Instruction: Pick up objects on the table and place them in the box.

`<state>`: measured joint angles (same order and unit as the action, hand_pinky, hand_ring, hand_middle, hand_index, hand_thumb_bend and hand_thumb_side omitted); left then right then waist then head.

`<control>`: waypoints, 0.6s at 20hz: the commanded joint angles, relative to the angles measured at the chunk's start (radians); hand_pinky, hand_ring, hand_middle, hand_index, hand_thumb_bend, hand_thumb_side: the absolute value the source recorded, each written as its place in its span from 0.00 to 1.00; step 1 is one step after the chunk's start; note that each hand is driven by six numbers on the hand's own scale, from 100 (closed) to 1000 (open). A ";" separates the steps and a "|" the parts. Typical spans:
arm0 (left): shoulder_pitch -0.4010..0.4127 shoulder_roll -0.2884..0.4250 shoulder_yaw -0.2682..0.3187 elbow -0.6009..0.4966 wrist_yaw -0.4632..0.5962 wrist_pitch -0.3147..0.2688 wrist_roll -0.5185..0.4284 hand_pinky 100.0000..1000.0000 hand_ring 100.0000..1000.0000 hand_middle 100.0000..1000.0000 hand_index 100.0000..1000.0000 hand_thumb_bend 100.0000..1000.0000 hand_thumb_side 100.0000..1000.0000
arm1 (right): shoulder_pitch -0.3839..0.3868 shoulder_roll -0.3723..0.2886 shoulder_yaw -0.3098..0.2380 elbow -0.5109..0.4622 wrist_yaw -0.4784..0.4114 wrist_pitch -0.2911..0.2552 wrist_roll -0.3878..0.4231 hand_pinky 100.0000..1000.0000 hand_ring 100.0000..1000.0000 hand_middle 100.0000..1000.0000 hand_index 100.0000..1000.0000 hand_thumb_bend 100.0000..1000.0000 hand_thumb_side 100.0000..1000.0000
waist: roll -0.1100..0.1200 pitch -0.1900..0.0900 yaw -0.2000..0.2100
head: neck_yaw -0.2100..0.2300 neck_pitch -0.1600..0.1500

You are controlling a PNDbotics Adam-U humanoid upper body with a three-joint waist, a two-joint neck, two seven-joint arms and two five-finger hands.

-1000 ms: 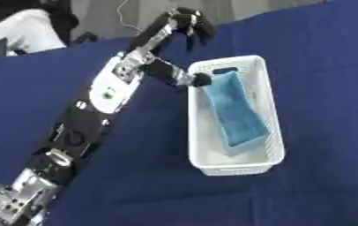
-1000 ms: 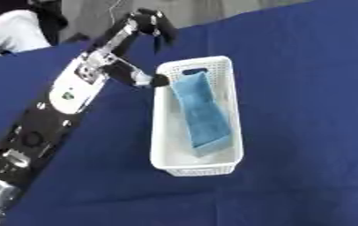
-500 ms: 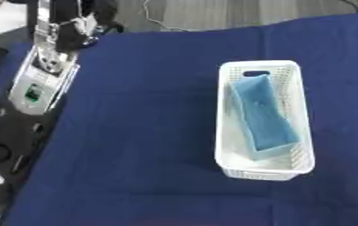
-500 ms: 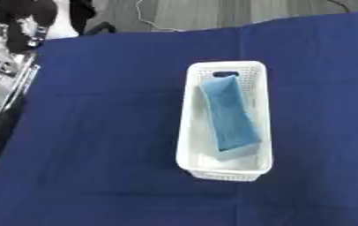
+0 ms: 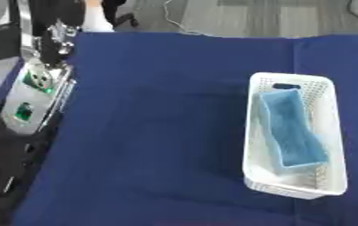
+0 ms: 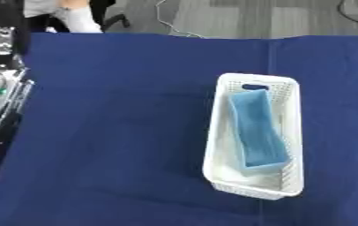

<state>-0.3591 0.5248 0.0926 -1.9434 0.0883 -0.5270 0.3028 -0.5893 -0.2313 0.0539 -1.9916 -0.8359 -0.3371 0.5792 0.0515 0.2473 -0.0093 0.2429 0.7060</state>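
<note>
left arm (image 5: pixel 35 88): now withdrawn from the white perforated plastic box (image 5: pixel 330 132) to the table's left edge | its hand: partly in view | flat blue pouch (image 5: pixel 292 130): released, lying in box

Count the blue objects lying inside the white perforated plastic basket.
1: a long light-blue rectangular object lies lengthwise inside the white perforated plastic basket, tilted against one side. Anything beneath it would be hidden.

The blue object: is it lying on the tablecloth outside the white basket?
No, the blue object lies inside the white basket, resting lengthwise between its walls, not on the dark blue tablecloth.
</note>
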 commanded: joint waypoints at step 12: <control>0.035 -0.134 0.033 -0.057 -0.120 0.009 0.001 0.74 0.90 0.88 0.90 0.00 0.96 | -0.002 -0.007 0.019 -0.008 -0.039 -0.064 0.209 0.91 0.97 0.97 0.94 0.00 0.70 | -0.035 -0.002 0.007 | -0.077 -0.073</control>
<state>-0.3140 0.3843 0.1220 -1.9806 -0.0128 -0.5165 0.3086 -0.5839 -0.2307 0.0733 -1.9916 -0.8597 -0.3832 0.7300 0.0153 0.2577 -0.0028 0.1745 0.6455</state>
